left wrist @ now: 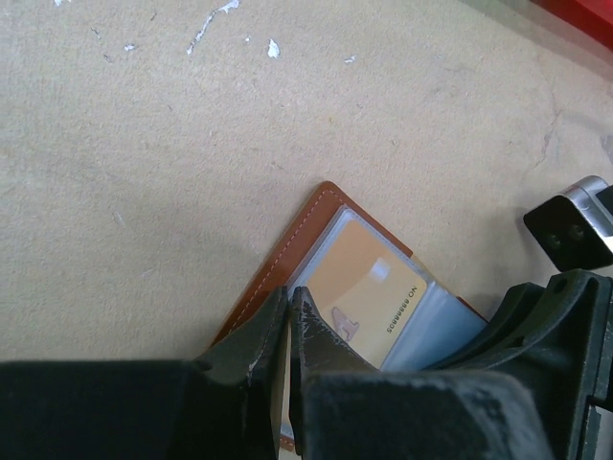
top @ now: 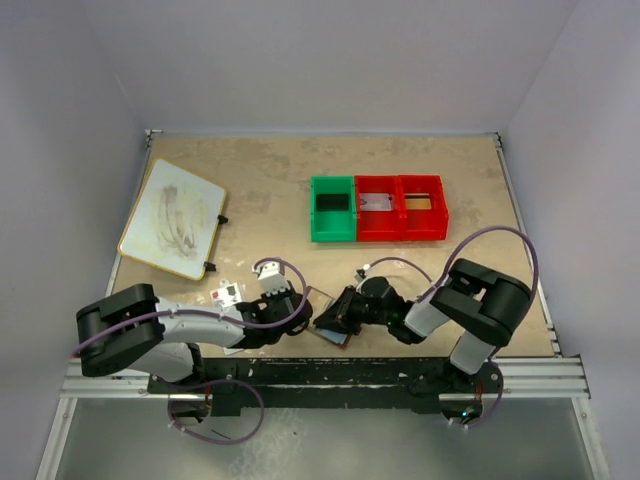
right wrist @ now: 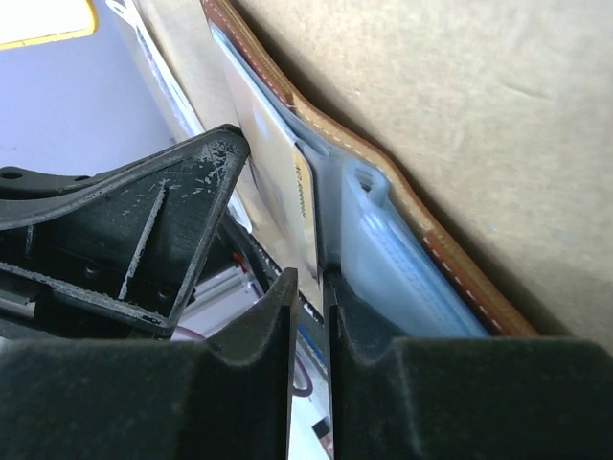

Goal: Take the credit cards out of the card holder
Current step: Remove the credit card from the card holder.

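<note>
Mid-extraction imo: card holder (left wrist: 287,251) lies open on the table btw the two arms, left gripper (left wrist: 287,331) clamped shut on its edge, pinning it. Right gripper (right wrist: 311,287) narrowed around the tan card (left wrist: 369,297), still in its pocket. Next: straight pull w/o dragging the wallet.

Both claws hide most of the card holder (top: 325,322) from above.

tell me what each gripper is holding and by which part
Left gripper pins the brown leather card holder by its near edge. Right gripper pinches the golden tan card by its exposed edge.
</note>
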Robot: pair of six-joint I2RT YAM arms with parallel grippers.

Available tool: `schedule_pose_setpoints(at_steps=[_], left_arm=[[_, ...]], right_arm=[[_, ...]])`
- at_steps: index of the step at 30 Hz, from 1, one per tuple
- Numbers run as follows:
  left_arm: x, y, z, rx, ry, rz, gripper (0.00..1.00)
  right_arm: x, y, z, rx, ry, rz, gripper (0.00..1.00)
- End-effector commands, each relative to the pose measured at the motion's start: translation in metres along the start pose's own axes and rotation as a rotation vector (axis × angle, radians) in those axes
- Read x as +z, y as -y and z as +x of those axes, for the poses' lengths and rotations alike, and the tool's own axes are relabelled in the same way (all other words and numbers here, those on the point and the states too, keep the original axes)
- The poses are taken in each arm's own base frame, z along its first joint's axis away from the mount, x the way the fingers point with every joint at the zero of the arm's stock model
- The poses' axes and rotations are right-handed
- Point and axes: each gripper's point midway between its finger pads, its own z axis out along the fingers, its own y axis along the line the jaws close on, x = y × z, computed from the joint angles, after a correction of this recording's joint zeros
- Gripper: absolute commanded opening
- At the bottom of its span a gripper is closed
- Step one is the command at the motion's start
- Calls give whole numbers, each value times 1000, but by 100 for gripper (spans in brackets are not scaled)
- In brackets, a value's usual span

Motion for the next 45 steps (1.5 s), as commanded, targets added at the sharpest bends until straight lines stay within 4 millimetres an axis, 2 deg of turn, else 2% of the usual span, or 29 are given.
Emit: schedule_pose_setpoints(at_steps=[1,5,12,16,21,31,36,38,40,42,45], left_arm=[[-18,-26,57,94,-243,-34,0],[-19,-27,55,86,-237,-32,0],[-19,-27,55,83,-236,-31,0],[-19,-34,50,84,-213,-56,0],[-18,-44,47,91,-193,-96,0],[-15,-45,49,102,-193,-103,0],[-14,-46,50,107,-195,-109,0],[-14,-47,49,108,-192,-112,0],[-14,-47,48,109,-189,-115,0],[-14,-48,48,110,-187,-117,0],[-14,-49,48,110,-190,-120,0]], right_arm=[[13,-44,-51,-53,207,-57,20],[17,-45,-53,-71,206,-30,16],[18,-53,-59,-129,206,-33,0],[12,-56,-66,-151,220,-22,0],[1,-50,-68,-142,227,-21,0],[-14,-38,-71,-152,245,11,0],[-14,-36,-74,-209,242,41,0],[-14,-30,-74,-227,230,72,6],[-14,-22,-75,-245,227,94,18],[-16,-14,-77,-258,222,112,22],[-17,-16,-76,-290,202,73,29]])
